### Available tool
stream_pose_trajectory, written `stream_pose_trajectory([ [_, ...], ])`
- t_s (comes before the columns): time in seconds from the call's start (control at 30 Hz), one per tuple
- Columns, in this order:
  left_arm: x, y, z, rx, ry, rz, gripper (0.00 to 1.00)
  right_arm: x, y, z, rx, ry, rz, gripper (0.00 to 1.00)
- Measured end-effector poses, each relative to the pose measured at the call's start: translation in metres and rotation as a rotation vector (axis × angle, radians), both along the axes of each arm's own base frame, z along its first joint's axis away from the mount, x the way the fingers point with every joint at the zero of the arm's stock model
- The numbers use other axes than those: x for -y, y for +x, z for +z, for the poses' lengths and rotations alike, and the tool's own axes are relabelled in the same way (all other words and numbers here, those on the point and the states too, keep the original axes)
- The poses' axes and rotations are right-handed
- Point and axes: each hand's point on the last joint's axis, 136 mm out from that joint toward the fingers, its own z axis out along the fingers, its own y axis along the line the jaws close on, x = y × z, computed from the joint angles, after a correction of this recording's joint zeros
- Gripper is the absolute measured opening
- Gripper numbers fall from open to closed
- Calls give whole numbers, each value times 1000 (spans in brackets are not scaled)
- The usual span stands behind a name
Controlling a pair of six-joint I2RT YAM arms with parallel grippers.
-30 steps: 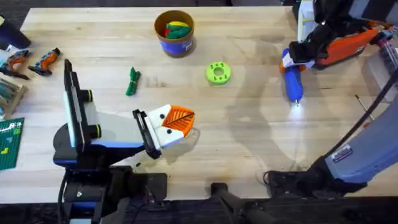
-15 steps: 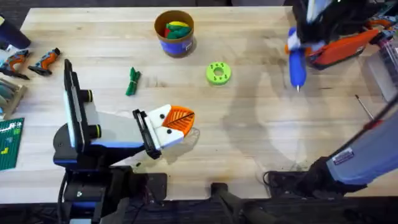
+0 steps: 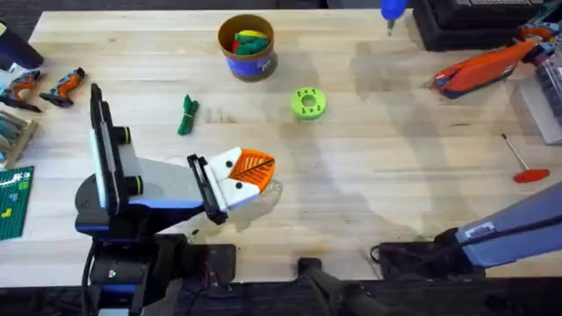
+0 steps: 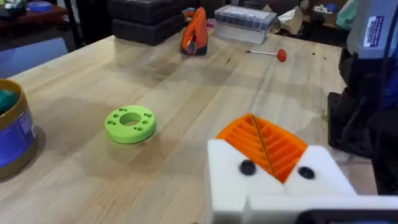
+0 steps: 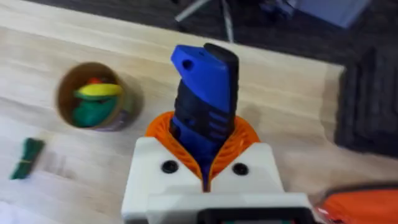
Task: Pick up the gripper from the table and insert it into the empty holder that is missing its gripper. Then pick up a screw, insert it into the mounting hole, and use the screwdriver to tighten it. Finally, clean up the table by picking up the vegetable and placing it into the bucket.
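A wooden table [image 3: 369, 175] seen from above. The left arm lies low at about seven o'clock, its left gripper [image 3: 250, 175] resting near the table's centre; its white finger blocks with orange ribbed tips look pressed together with nothing between them, and the left wrist view shows the orange pad [image 4: 264, 144] seated on the white block. The right gripper [image 5: 208, 163] is raised high; its wrist view shows its orange pads pinching the blue screwdriver [image 5: 204, 99], which stands upright between them. From above, the screwdriver's tip end [image 3: 392, 10] shows at the far edge, about one o'clock. The blue bucket [image 3: 247, 63] with a tan rim stands at twelve o'clock, holding yellow, red and light green toy pieces [image 3: 249, 40]. The dark green vegetable [image 3: 187, 115] lies on the table at about ten o'clock, well apart from the bucket. A lime-green disc [image 3: 307, 103] sits just right of centre. A thin rod with a red handle [image 3: 522, 163] lies at three o'clock.
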Motion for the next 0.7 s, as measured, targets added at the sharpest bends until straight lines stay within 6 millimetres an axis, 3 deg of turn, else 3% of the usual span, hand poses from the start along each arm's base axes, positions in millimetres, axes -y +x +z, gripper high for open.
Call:
stream_pose_trajectory([
  [0.23, 0, 0, 0, 0, 0, 0, 4, -47, -7, 60, 148, 138, 139, 26],
  [0.3, 0, 0, 0, 0, 0, 0, 4, -60, -22, 74, 167, 166, 180, 26],
  [0.47, 0, 0, 0, 0, 0, 0, 4, -69, -45, 83, 155, 180, 211, 26],
  [0.7, 0, 0, 0, 0, 0, 0, 4, -77, -68, 79, 104, 173, 242, 26],
])
